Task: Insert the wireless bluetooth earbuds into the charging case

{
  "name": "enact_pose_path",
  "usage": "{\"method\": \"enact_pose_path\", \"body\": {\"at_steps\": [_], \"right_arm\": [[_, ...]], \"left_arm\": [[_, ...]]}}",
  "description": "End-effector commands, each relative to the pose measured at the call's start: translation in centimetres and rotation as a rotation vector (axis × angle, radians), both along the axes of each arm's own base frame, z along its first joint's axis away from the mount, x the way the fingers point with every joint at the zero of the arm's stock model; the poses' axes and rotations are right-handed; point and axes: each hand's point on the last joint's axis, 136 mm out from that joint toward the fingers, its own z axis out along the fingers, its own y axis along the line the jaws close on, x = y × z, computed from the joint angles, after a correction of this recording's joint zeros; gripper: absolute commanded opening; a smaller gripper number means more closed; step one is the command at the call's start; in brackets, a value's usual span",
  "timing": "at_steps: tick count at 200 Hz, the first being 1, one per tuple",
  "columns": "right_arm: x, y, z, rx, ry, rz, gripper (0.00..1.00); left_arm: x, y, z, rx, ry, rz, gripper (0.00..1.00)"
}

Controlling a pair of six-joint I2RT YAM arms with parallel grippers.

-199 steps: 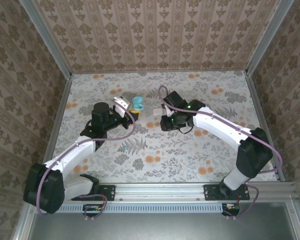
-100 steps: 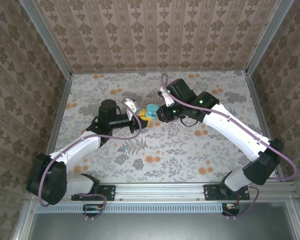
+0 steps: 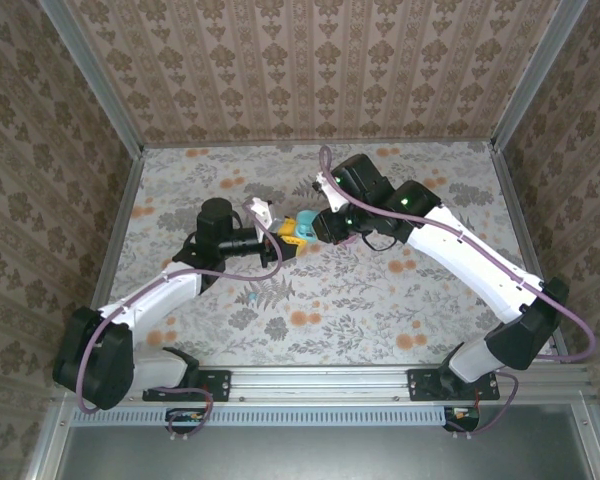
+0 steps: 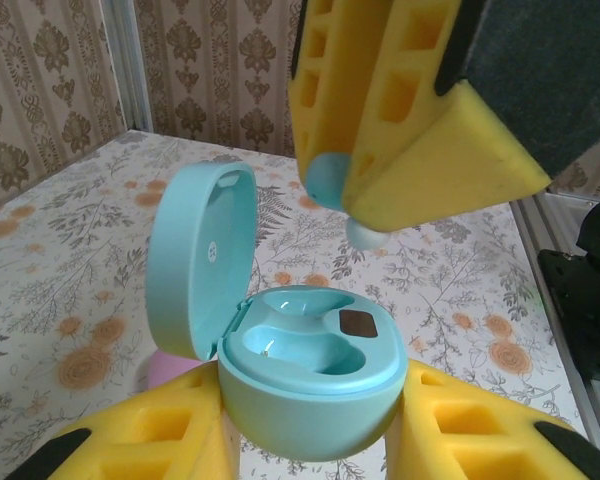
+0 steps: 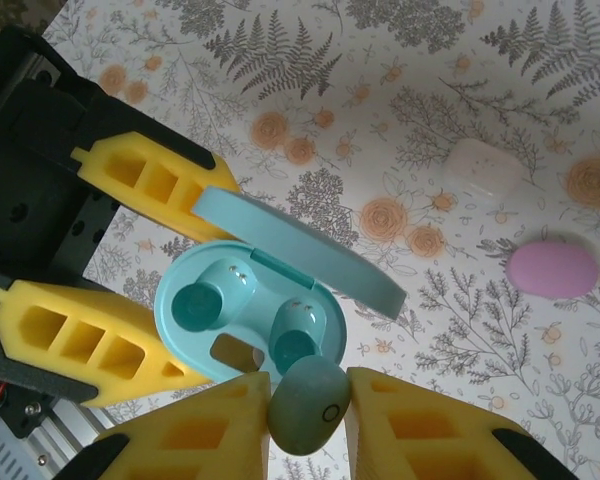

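I had the left gripper point(image 4: 315, 430) clamped on the teal pebble-shaped plastic charging case point(image 5: 245, 310), held mid-table with its lid open. The right gripper point(image 5: 307, 400), nearly shut, pinched a small glossy teal earbud point(image 4: 325, 180) just above the case. Insertion was in hand. Next, I judged, came a careful descent lined up with a well.

Between the fingers point(image 4: 140, 440) of the left gripper point(image 4: 310, 435) we see a teal case point(image 4: 280, 385) of smooth, softly glossy plastic, shinier inside its wells. The fingers are matt yellow plastic, faintly grainy. The earbud point(image 5: 310, 412) in the right gripper point(image 5: 308, 392) looks satin and smooth. Beyond that gripper, the pink case point(image 5: 552, 268) is matt; the table cover point(image 5: 460, 60) is flat, printed, unshiny.
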Motion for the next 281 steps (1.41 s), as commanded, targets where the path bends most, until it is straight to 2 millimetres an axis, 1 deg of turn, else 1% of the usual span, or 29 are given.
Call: {"method": "enact_pose_path", "body": {"at_steps": [1,18,35,65,98,115,141,161,176,191,235,270,281], "right_arm": [[0.3,-0.2,-0.3,-0.057,-0.014,0.011,0.26],[0.3,0.0,-0.5,-0.069,-0.016,0.019,0.26],[0.2,0.0,-1.2,-0.090,-0.009,0.030,0.26],[0.1,-0.3,-1.7,-0.120,-0.014,0.040,0.26],[0.2,0.2,-1.6,-0.106,-0.026,0.058,0.26],[0.7,-0.1,-1.7,-0.121,-0.039,0.033,0.26],[0.8,0.1,-1.6,-0.110,-0.055,0.035,0.26],[0.3,0.6,-1.7,-0.088,-0.041,0.073,0.29],[-0.3,0.7,-2.0,-0.088,-0.023,0.099,0.29],[-0.4,0.8,-2.2,-0.088,-0.014,0.106,0.32],[-0.8,1.6,-0.7,0.005,-0.026,0.119,0.34],[-1.0,1.8,-0.7,0.027,-0.011,0.128,0.33],[-0.8,1.6,-0.9,0.025,-0.010,0.123,0.35]], "left_arm": [[-0.5,-0.5,2.6,-0.050,-0.054,-0.046,0.37],[-0.4,-0.5,2.7,-0.057,-0.058,-0.041,0.37],[-0.3,-0.5,2.9,-0.061,-0.060,-0.035,0.37],[-0.3,-0.5,3.1,-0.066,-0.065,-0.033,0.37],[-0.4,-0.5,3.2,-0.071,-0.066,-0.036,0.37],[-0.5,-0.5,3.4,-0.073,-0.069,-0.038,0.37],[-0.5,-0.5,3.6,-0.076,-0.075,-0.035,0.37],[-0.3,-0.4,3.8,-0.079,-0.081,-0.016,0.37],[-0.2,-0.4,4.0,-0.087,-0.089,-0.006,0.37],[-0.2,-0.4,4.3,-0.090,-0.091,-0.010,0.37],[-0.2,-0.4,4.4,-0.095,-0.093,-0.011,0.37],[-0.3,-0.4,4.6,-0.101,-0.094,-0.011,0.37],[-0.3,-0.4,4.7,-0.104,-0.096,-0.010,0.37]]}}
